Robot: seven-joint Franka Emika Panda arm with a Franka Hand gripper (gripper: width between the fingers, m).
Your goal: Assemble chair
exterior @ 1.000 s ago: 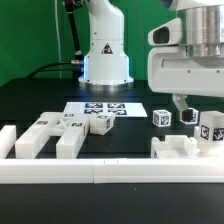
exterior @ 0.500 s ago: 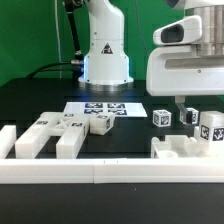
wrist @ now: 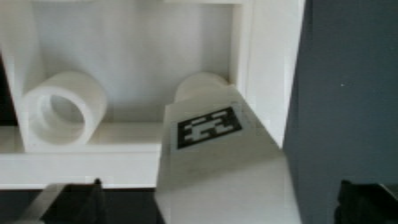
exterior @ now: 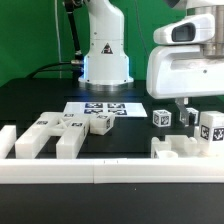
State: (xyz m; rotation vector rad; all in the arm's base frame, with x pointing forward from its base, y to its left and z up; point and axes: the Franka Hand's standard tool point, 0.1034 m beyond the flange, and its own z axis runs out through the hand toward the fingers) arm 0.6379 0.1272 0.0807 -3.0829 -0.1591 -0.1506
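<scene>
At exterior view's right | arm (exterior: 186, 66) pointing down; fingers (wrist: 68, 204) spread wide above tagged white part (wrist: 222, 140)

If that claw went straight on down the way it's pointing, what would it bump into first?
Most likely the white tagged chair part, which the wrist view shows lying directly below, between the fingers of the open gripper. How far below it sits is unclear.

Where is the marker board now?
The marker board lies on the table, mid-picture in the exterior view, before the robot base; a small cube stands to the view's right.
</scene>
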